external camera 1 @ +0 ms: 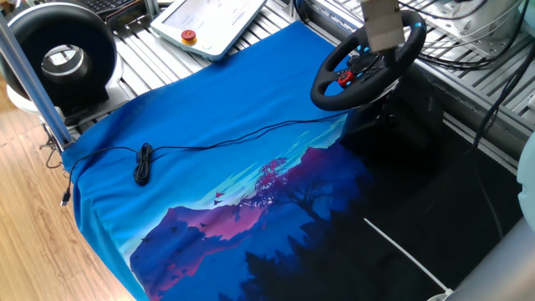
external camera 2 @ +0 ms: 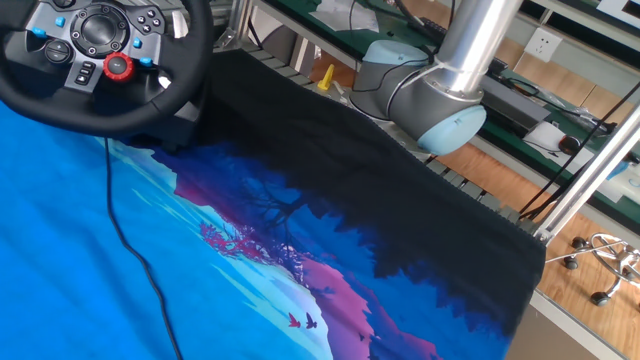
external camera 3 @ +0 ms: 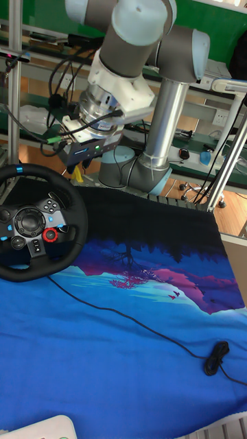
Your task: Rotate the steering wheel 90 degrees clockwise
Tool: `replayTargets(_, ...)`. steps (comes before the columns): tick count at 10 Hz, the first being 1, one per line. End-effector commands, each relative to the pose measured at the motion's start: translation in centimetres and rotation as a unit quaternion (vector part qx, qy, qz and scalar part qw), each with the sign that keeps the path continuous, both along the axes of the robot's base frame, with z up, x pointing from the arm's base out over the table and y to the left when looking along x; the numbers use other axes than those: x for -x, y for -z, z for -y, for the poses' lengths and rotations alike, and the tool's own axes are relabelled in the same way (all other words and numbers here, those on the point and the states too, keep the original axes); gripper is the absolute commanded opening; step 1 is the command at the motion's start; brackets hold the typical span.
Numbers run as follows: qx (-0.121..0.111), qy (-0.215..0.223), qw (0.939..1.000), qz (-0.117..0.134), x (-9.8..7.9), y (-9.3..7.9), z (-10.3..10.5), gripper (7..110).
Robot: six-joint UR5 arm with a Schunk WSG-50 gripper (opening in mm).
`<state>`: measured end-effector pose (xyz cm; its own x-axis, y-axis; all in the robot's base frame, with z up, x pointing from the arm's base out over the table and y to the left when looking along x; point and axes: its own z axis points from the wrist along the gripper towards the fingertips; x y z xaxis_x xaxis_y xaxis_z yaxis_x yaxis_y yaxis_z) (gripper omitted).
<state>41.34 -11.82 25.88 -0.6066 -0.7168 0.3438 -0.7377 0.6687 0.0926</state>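
The black steering wheel [external camera 1: 366,65] stands tilted at the far right of the blue cloth, its hub showing a red button and blue accents. It also fills the top left corner in the other fixed view [external camera 2: 100,62] and sits at the left of the tall fixed view [external camera 3: 34,230]. My gripper [external camera 3: 72,162] hangs just above and behind the wheel's upper right rim, with nothing held. From the first fixed view the gripper [external camera 1: 380,38] overlaps the top of the wheel. Its fingers are too small and dark to tell whether they are open or shut.
A black cable [external camera 1: 142,163] runs from the wheel across the blue printed cloth [external camera 1: 209,142]. A black ring-shaped fan [external camera 1: 63,58] and a white pendant [external camera 1: 209,21] with a red button lie at the back left. The arm's base [external camera 2: 430,95] stands behind the table.
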Motion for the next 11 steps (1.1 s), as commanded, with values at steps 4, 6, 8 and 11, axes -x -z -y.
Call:
replayTargets(4,0.067,-0.056,0.9923,0.087,-4.6,-0.1,4.8,44)
replayTargets(6,0.046,-0.048,0.995,0.075,-3.3,2.7,5.3,44)
replayTargets(8,-0.016,-0.027,0.9991,0.03,-0.7,2.7,2.2,66)
replayTargets(11,-0.061,-0.03,0.9976,-0.017,1.5,2.4,0.2,66)
